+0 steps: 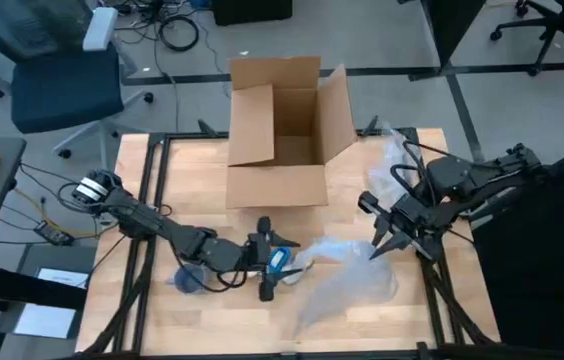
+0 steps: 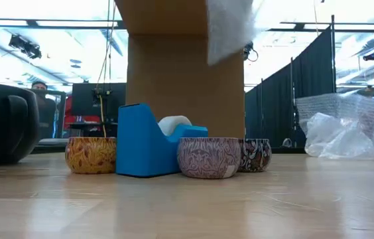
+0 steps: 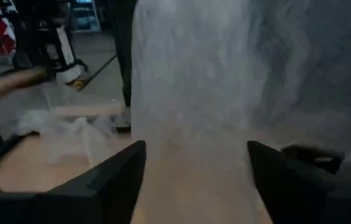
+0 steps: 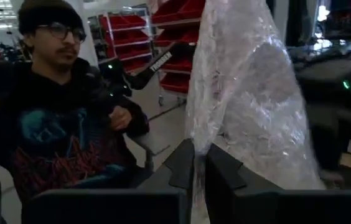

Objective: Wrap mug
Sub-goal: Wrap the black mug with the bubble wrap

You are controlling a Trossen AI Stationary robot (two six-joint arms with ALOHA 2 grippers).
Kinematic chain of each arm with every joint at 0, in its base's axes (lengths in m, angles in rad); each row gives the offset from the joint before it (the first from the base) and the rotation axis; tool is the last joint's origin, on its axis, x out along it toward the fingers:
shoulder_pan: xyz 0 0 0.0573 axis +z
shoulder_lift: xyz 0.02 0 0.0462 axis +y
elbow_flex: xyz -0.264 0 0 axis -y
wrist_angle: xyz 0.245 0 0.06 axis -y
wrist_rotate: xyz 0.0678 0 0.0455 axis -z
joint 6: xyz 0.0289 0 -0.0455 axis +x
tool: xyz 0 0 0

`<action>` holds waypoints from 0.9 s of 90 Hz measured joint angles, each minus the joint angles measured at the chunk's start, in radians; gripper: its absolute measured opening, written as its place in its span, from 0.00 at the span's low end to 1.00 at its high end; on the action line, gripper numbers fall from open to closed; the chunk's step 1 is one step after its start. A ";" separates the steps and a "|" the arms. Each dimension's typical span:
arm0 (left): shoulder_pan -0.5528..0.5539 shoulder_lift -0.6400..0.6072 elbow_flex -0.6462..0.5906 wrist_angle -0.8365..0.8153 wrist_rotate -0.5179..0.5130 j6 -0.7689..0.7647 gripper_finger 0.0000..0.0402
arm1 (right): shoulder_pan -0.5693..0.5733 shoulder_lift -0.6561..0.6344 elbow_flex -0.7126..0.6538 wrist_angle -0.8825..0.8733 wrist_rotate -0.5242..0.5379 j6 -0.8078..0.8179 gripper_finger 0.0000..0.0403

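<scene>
The right gripper (image 4: 199, 163) is clenched on the bubble wrap (image 4: 250, 93), which hangs up from its fingers. To wrap well, it should draw the sheet toward the left gripper (image 1: 266, 262), released, fingers spread beside the sheet; a mug is on the table. Farther off stands the cardboard box (image 1: 280, 135). "TROSSEN" is readable on a robot arm.

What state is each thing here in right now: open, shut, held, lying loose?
Cardboard box: open, flaps up.
Bubble wrap sheet: partly lifted, one edge pinched by the right gripper.
Right gripper: shut on the bubble wrap sheet.
Left gripper: open, at the sheet.
Blue tape dispenser: upright on the table.
Three patterned tins: upright beside the dispenser.
</scene>
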 joint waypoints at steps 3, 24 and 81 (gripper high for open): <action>0.000 0.001 0.000 0.002 0.001 0.004 0.43 | 0.005 0.004 0.000 0.009 0.000 -0.002 0.00; -0.039 -0.038 0.000 -0.018 0.021 0.076 0.03 | 0.041 0.019 0.001 -0.031 0.021 0.053 0.01; 0.002 -0.150 0.000 -0.189 0.389 -0.630 0.00 | -0.003 0.231 0.000 -0.791 0.431 0.457 0.32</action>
